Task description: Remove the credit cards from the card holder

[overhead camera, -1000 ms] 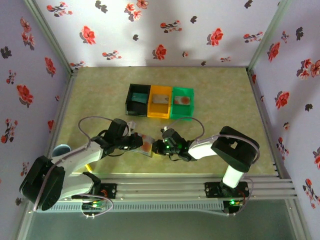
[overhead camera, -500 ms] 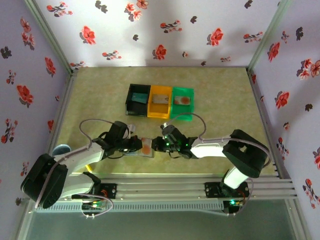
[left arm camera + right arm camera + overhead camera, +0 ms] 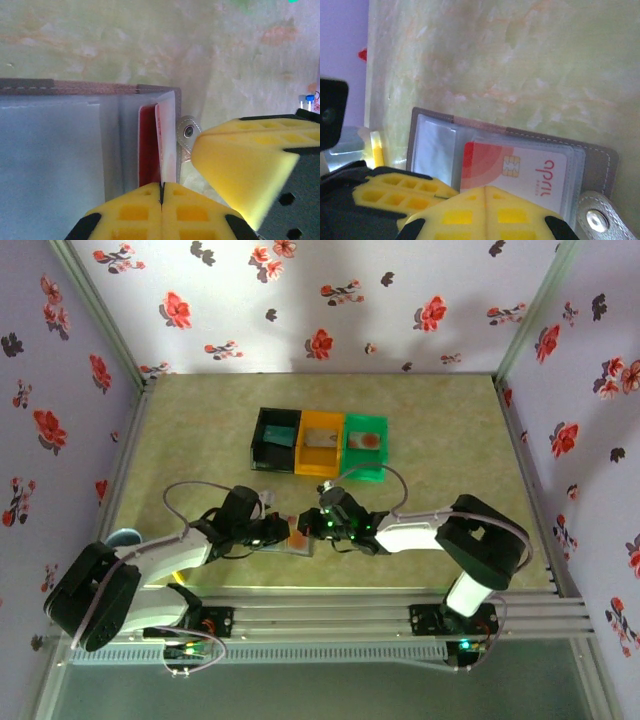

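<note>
The grey card holder (image 3: 293, 544) lies open on the table between both grippers. Its clear sleeves (image 3: 432, 145) hold a pale credit card (image 3: 520, 172) with a red round mark, and a red card (image 3: 147, 145) shows behind the pale one (image 3: 167, 135). My left gripper (image 3: 161, 186) is shut on the near edge of a sleeve, left of the holder (image 3: 281, 532) in the top view. My right gripper (image 3: 485, 189) is shut on the holder, its tips resting at the pale card's near edge, beside the snap tab (image 3: 186, 134). One of its fingers (image 3: 240, 165) shows in the left wrist view.
Black (image 3: 259, 439), orange (image 3: 320, 466) and green (image 3: 365, 423) bins stand in a row behind the grippers, with a card in the orange one and another in the green one. A pale blue round object (image 3: 122, 538) sits at the table's left edge.
My right arm has risen a little at the card holder and its jaws have closed on it. The holder, lifted and tilted earlier, now lies lower. The left gripper shifted slightly down.
</note>
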`<state>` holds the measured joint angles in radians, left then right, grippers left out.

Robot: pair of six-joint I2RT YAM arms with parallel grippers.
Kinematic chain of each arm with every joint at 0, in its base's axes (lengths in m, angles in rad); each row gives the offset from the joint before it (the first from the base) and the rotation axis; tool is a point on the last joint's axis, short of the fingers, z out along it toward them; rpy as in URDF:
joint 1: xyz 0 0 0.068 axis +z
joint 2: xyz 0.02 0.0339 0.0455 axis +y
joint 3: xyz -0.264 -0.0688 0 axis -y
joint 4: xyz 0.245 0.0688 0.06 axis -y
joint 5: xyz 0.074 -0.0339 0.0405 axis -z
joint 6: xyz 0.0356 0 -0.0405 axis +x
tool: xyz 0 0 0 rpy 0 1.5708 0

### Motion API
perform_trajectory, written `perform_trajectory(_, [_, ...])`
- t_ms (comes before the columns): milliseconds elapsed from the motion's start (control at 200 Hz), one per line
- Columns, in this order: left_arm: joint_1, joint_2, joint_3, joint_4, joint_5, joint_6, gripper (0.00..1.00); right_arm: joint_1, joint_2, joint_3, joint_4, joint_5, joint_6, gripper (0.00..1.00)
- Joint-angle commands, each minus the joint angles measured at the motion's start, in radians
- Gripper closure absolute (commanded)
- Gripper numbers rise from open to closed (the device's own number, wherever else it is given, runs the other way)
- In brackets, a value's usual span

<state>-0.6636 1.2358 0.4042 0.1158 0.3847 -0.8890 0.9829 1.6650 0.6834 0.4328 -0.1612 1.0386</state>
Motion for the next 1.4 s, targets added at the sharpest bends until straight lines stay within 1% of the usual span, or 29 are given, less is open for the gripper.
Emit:
perform_trajectory(0, [-0.014, 0.000, -0.014, 0.064, -0.015, -0.027, 1.00, 0.010, 0.051, -0.020, 0.097, 0.002, 0.061, 0.95])
perform_trajectory(80, [-0.017, 0.002, -0.021, 0.085, -0.017, -0.037, 1.00, 0.010, 0.073, -0.028, 0.124, 0.004, 0.075, 0.95])
perform_trajectory(185, [-0.018, -0.005, -0.021, 0.087, -0.025, -0.040, 1.00, 0.010, 0.082, -0.050, 0.121, 0.035, 0.091, 0.98])
perform_trajectory(255, [-0.018, -0.010, -0.021, 0.087, -0.028, -0.039, 1.00, 0.010, 0.074, -0.073, 0.118, 0.065, 0.090, 0.98])
perform_trajectory(390, [-0.019, -0.013, -0.021, 0.089, -0.033, -0.036, 1.00, 0.010, 0.038, -0.103, 0.066, 0.129, 0.083, 0.99])
perform_trajectory(480, [-0.018, -0.012, -0.017, 0.090, -0.037, -0.036, 1.00, 0.010, 0.032, -0.108, 0.030, 0.143, 0.072, 0.99])
perform_trajectory(560, [-0.019, -0.015, -0.013, 0.090, -0.036, -0.033, 1.00, 0.010, 0.039, -0.125, 0.046, 0.147, 0.077, 0.99])
perform_trajectory(745, [-0.018, -0.025, -0.016, 0.084, -0.039, -0.029, 1.00, 0.010, 0.042, -0.151, 0.085, 0.135, 0.078, 0.99])
perform_trajectory(970, [-0.017, -0.025, -0.022, 0.071, -0.042, -0.028, 1.00, 0.012, 0.010, -0.122, 0.063, 0.095, 0.031, 0.97])
perform_trajectory(1175, [-0.011, -0.045, -0.034, 0.068, -0.058, -0.039, 0.94, 0.024, 0.017, -0.088, 0.050, 0.066, 0.003, 0.95])
perform_trajectory(1395, [-0.010, -0.050, -0.042, 0.079, -0.059, -0.046, 0.90, 0.033, 0.021, -0.067, 0.043, 0.049, -0.013, 0.93])
